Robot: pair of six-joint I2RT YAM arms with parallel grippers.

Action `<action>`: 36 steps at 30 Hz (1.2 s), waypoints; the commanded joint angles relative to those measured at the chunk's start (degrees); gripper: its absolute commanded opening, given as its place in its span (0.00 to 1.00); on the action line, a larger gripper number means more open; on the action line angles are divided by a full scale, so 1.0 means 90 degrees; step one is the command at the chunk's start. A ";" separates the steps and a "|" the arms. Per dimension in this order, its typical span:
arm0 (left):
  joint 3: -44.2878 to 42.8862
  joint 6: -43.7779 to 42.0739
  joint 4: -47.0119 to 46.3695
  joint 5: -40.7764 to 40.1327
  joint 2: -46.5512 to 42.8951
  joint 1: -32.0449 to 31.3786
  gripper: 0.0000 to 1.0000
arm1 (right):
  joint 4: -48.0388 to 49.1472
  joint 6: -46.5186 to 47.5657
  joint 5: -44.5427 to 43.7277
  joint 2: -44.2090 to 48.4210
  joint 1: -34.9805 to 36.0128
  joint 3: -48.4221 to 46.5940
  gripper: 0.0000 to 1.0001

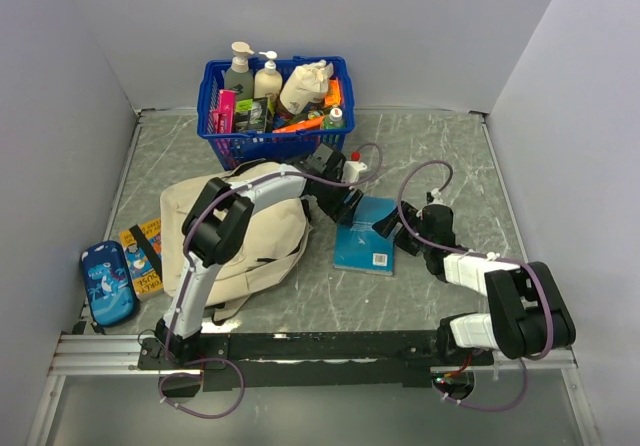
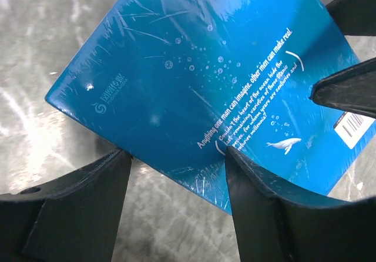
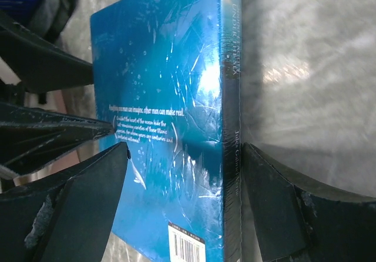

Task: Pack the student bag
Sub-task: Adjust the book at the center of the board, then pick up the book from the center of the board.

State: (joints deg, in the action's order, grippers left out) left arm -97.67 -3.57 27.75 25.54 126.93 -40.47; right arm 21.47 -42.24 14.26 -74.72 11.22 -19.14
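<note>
A blue pencil case (image 1: 108,283) is seen at lower left of the top view. The student bag (image 1: 245,241) is laid flat on the desk (image 1: 470,186) at centre left, partly covered by the left arm. A blue book (image 1: 363,249) is set at frame centre, just right of the bag. The left end effector (image 2: 176,159) is spread at the book's upper left corner, and the right end effector (image 3: 187,153) is spread astride its spine. Nothing is pinched. A blue basket (image 1: 222,144) of bottles is placed at top centre.

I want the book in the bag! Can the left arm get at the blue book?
Probably yes: the left gripper is open, its fingers straddling an edge of the blue book, nothing between.
</note>
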 commanded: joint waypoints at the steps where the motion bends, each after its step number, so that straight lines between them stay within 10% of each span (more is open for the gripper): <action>1: 0.0207 -0.0003 -0.0065 0.0335 0.0271 -0.0152 0.68 | 0.0611 -0.0384 0.0953 -0.0506 0.0247 0.0095 0.85; 22: 0.1457 0.0680 -0.1628 0.1869 0.0447 -0.0259 0.64 | 0.4371 -0.1821 0.2312 -0.0252 0.0296 0.0554 0.82; 36: 0.1467 0.0749 -0.1316 0.1860 0.0193 -0.0006 0.64 | 0.1797 -0.1050 -0.0674 0.1357 0.0491 0.0866 0.84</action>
State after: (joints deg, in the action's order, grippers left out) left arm -87.00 0.32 2.42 34.79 126.63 -38.22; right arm 33.26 -54.59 22.57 -69.17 15.84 -9.23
